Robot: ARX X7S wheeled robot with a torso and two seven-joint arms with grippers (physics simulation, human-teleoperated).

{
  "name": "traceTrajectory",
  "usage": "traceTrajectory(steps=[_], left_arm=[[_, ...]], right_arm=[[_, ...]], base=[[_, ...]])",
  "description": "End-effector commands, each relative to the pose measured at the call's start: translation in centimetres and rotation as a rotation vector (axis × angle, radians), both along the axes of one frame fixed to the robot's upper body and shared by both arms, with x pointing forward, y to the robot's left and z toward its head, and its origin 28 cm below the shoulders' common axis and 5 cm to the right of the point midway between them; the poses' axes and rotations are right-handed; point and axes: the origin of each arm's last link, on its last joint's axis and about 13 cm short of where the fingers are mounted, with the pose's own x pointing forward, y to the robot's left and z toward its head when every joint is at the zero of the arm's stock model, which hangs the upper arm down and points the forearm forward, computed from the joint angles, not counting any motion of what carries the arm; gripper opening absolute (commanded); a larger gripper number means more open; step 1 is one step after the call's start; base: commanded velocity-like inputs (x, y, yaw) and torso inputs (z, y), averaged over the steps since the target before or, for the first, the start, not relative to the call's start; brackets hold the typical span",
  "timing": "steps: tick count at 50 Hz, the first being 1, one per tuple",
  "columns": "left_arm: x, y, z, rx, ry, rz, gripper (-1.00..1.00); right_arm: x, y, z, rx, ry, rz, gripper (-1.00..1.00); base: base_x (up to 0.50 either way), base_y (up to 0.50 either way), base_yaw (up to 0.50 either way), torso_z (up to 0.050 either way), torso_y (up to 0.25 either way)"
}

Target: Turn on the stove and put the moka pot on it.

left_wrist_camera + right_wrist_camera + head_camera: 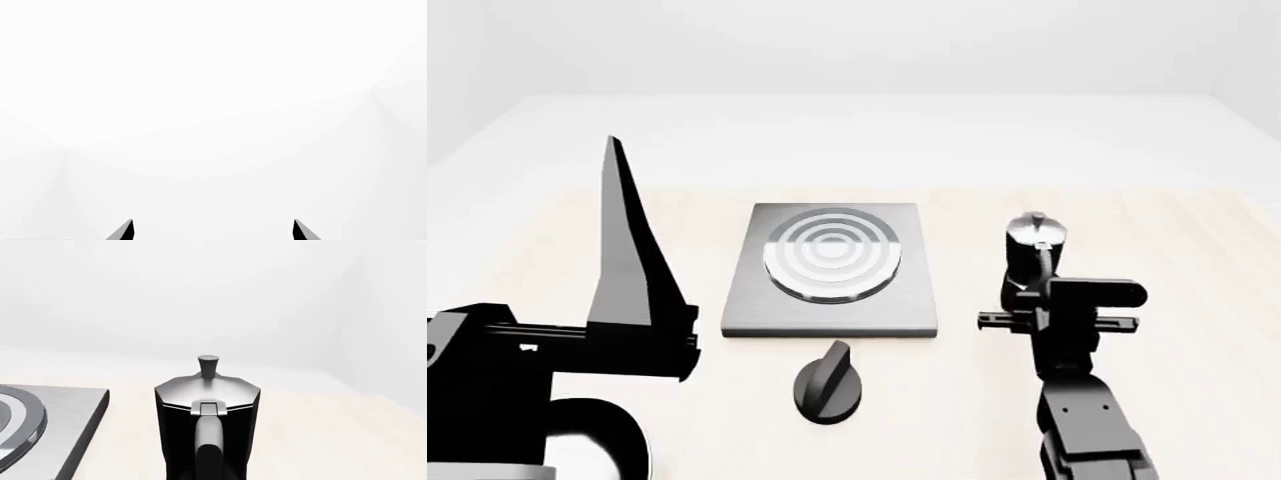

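The stove [827, 312] is a flat grey plate with a ringed burner [833, 253], lying mid-table; its edge also shows in the right wrist view [80, 410]. Its black knob [826, 386] sits just in front of the plate. The moka pot [1036, 240] stands upright on the table to the right of the stove, with its handle [208, 440] facing my right gripper [1038, 288]. That gripper is right in front of the pot at the handle. Its fingers do not show out to the sides, so they are closed in on the handle. My left gripper [213, 227] is open and holds nothing, raised at the left with one finger [627, 250] pointing up.
The light wooden table [1174, 300] stretches to the right of the pot and behind the stove. White walls surround the scene. My left arm [507, 360] fills the lower left of the head view.
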Motion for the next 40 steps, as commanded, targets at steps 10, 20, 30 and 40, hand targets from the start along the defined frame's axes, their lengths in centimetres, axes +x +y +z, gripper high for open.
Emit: traceTrajectory(steps=[10, 20, 30, 40], left_arm=[[0.1, 0.1, -0.1, -0.006, 0.001, -0.001, 1.0], [0.1, 0.1, -0.3, -0.011, 0.001, 0.002, 1.0], [0.1, 0.2, -0.4, -0.012, 0.004, 0.0, 1.0], [0.0, 0.3, -0.5, -0.013, 0.008, 0.004, 1.0]], right_arm=[[3.4, 2.3, 9.3, -0.012, -0.235, 0.072, -1.0], [5.7, 4.1, 12.2, -0.035, -0.287, 0.118, -1.0], [8.2, 5.7, 13.8, -0.053, -0.29, 0.134, -1.0], [9.1, 5.9, 15.6, -0.061, -0.303, 0.11, -1.0]], base=[[0.0, 0.0, 0.0, 0.0, 0.001], [0.0, 0.0, 0.0, 0.0, 0.001], [0.0, 0.0, 0.0, 0.0, 0.001], [0.0, 0.0, 0.0, 0.0, 0.001]])
